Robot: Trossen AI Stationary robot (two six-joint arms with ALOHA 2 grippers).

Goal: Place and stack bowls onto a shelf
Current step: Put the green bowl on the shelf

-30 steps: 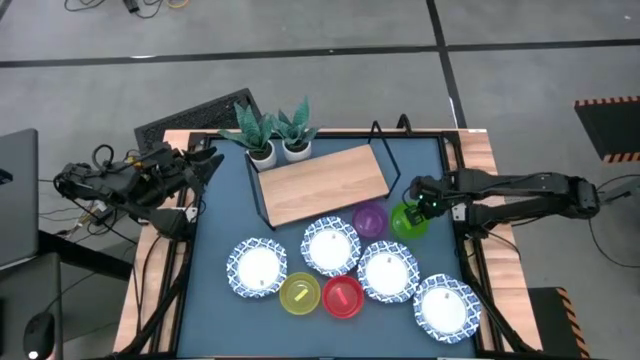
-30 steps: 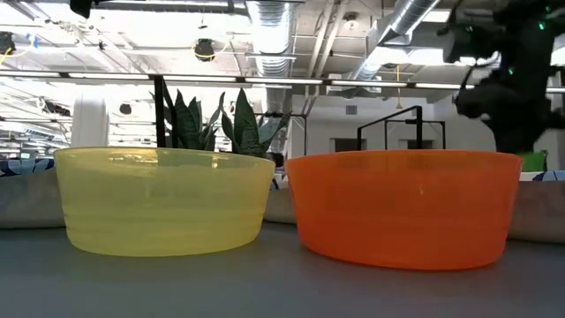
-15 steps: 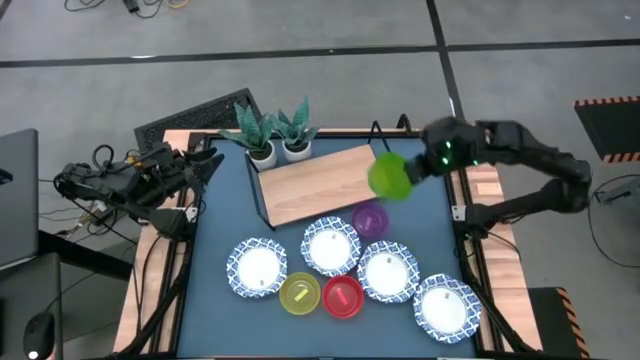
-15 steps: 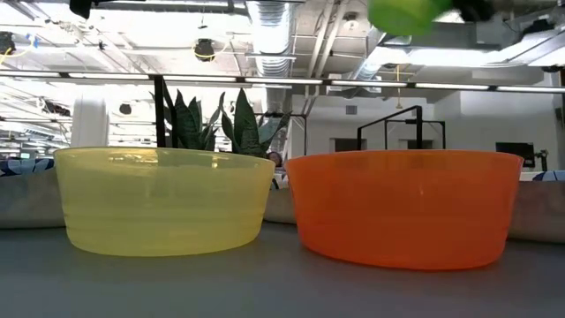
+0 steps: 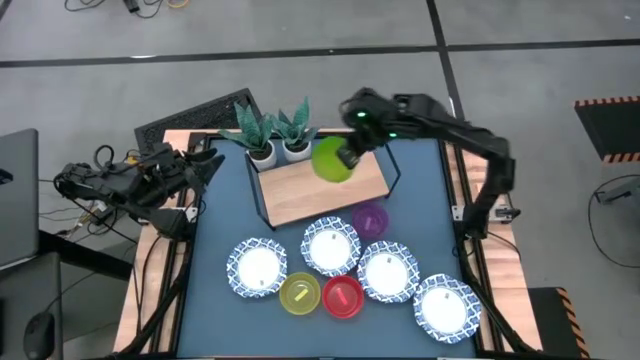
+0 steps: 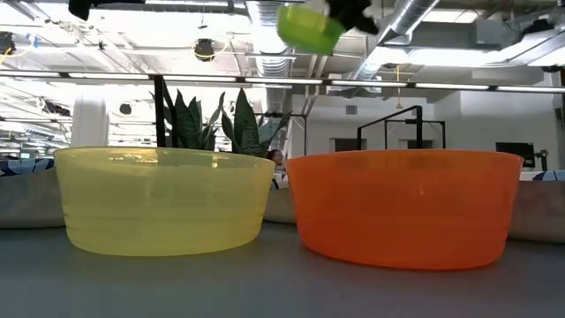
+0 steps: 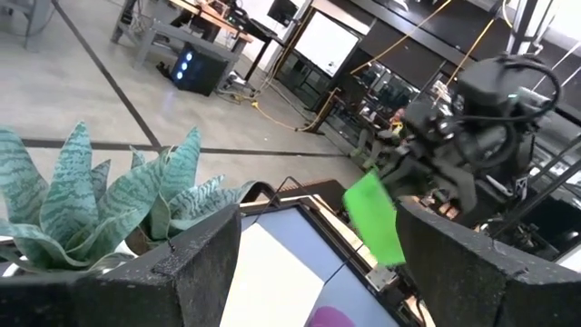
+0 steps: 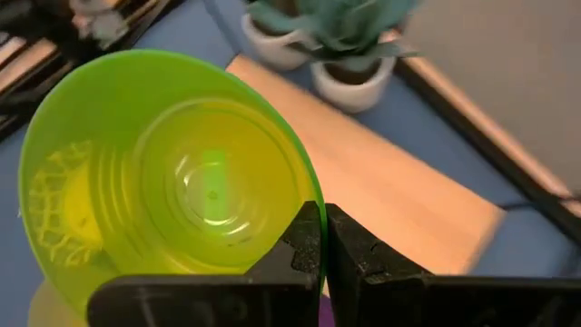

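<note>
My right gripper (image 5: 350,156) hangs over the wooden shelf (image 5: 322,187), shut on the green bowl (image 5: 331,160), which shows high up in the low view (image 6: 309,26) and far off in the left wrist view (image 7: 374,218). The purple bowl (image 5: 371,219) stands on the table by the shelf's near right corner. Several white bowls with blue rims (image 5: 330,246) and the yellow bowl (image 5: 299,294) and red bowl (image 5: 343,296) stand nearer on the blue tabletop. My left gripper (image 5: 212,163) waits open at the table's left edge. My right gripper pinches the green bowl's rim (image 8: 315,204), one finger (image 8: 301,238) inside the bowl and the other (image 8: 349,247) outside its wall. The bowl is lifted clear above the shelf board and tilted partway, its opening turned toward the wrist camera.
Two small potted plants (image 5: 278,132) stand at the shelf's far left corner. The shelf's black wire frame (image 5: 385,140) rises at its right end, under my right arm. The bowls crowd the near middle of the table; bare blue tabletop (image 5: 215,215) lies left of the shelf.
My right gripper has lifted the green bowl off the table beside the purple bowl, carried it up and toward the far left, and now holds it over the shelf. The bowl has tilted partway from upright. The purple bowl has stayed put.
</note>
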